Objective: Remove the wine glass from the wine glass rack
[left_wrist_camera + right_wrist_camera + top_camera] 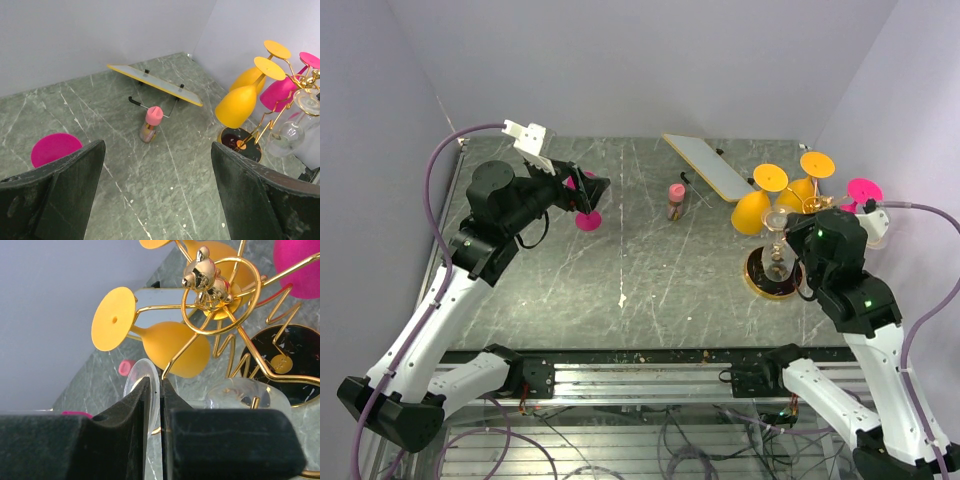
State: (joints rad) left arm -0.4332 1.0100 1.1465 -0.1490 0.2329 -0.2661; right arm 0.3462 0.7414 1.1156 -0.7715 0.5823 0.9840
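Note:
The gold wire rack [798, 212] stands at the right on a round dark base [760, 282]. Two yellow glasses [752, 210], a pink one [865, 190] and a clear wine glass [776, 240] hang on it upside down. My right gripper [804, 238] is at the rack. In the right wrist view it [160, 381] is shut on the clear glass's round foot [135, 377], beside a gold arm; the bowl [240, 392] lies to the right. My left gripper [588, 190] is open and empty at the far left, above a pink disc [588, 221].
A small bottle with a pink cap [675, 201] stands mid-table. A flat white board with a yellow edge [708, 165] lies at the back. Walls close the table on the left, back and right. The rack [280, 107] also shows in the left wrist view.

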